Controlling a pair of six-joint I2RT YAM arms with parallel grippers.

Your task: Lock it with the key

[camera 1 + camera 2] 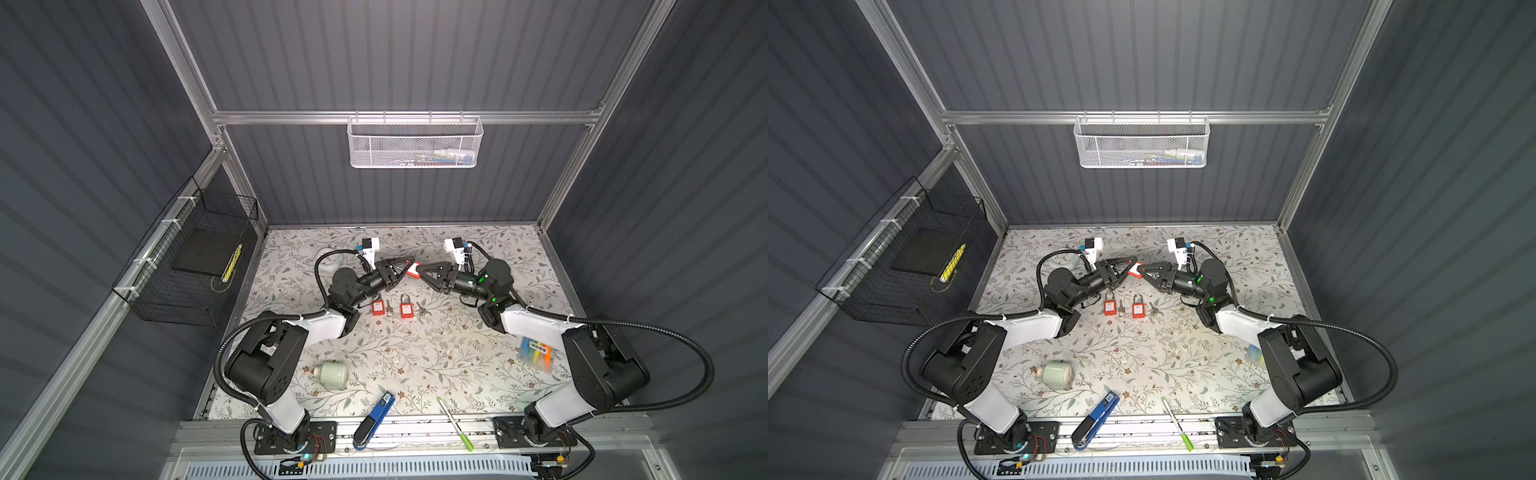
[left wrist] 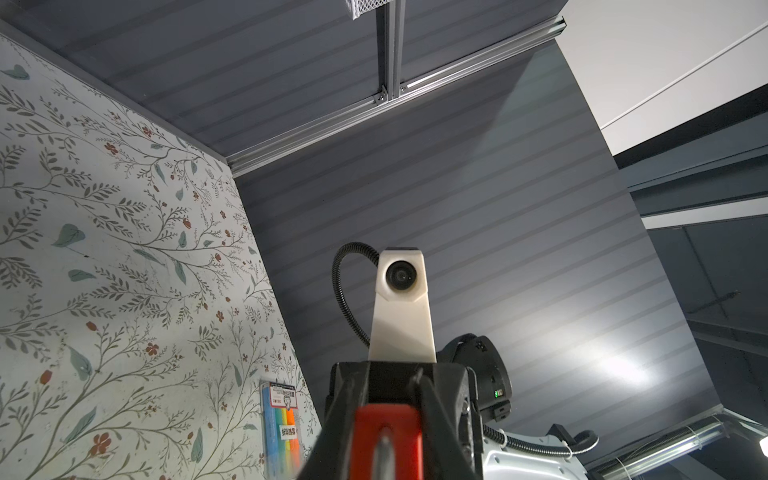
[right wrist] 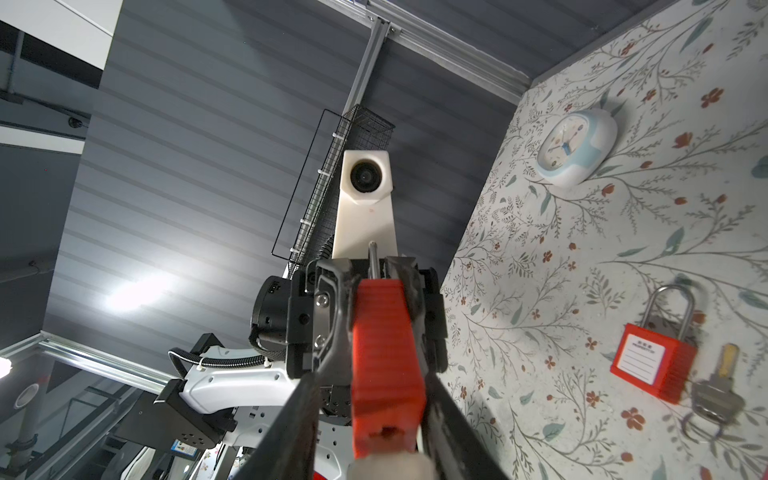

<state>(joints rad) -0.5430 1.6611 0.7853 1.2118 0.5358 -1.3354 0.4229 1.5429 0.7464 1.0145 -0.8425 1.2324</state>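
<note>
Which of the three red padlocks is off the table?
The raised padlock between the left gripper and right gripper tips; the other two padlocks lie flat on the table, each beside a key.

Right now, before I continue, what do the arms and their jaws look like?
Left arm and right arm match: black joint housings, white link shells, black corrugated cables. Left gripper and right gripper have black triangular open-frame jaws. Each wrist carries a white camera mount; green lights glow on the right arm.

Key lies between left padlock and right padlock, seemingly apart.
</note>
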